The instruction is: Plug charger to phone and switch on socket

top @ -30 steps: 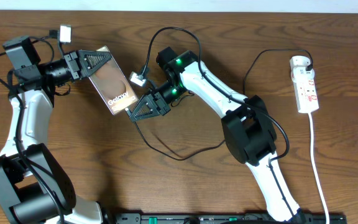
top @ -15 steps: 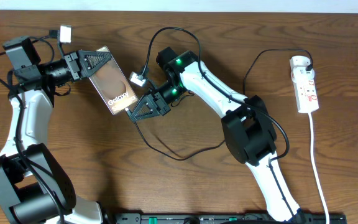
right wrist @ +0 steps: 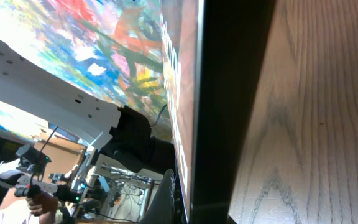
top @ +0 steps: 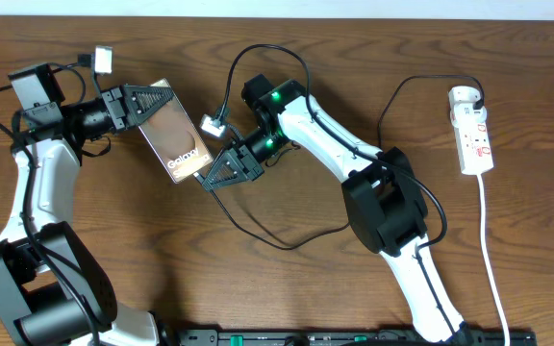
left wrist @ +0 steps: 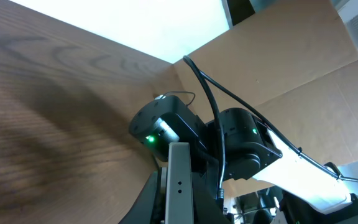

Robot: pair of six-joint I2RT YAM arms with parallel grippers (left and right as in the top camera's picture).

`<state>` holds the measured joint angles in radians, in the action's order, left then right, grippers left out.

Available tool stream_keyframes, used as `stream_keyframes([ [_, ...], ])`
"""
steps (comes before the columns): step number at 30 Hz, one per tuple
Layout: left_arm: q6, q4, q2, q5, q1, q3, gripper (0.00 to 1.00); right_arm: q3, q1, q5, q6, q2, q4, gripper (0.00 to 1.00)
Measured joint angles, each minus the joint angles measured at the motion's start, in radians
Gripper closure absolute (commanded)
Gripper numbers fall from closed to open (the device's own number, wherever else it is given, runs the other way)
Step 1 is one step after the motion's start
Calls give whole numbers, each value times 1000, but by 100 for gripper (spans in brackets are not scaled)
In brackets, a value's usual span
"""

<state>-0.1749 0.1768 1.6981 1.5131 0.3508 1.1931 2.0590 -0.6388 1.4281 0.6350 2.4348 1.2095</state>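
Bronze flat phone gripped in left claw; right claw closed at its lower edge.

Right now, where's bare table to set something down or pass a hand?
Free: table in front of the phone, toward the arm bases, between the left arm and the charger cable loop; also between the right arm and the white cord of the power strip. Crowded: around the phone, where left gripper and right gripper meet, cables looping behind.
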Motion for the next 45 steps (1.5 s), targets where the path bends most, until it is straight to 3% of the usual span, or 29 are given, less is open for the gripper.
stream_keyframes([
  [8,0,-3,0,0,2,0,93,-1,0,6,-8,0,-21,99],
  [23,14,-39,0,-38,10,0,93,-16,0,7,-222,7,-203,99],
  [27,-39,-82,0,-73,15,2,92,-21,0,10,-289,7,-295,99],
  [34,-250,-234,0,-156,-12,2,93,-21,3,61,-362,8,-358,99],
  [45,-304,-283,0,-169,-23,2,93,-18,28,43,-418,8,-356,99],
])
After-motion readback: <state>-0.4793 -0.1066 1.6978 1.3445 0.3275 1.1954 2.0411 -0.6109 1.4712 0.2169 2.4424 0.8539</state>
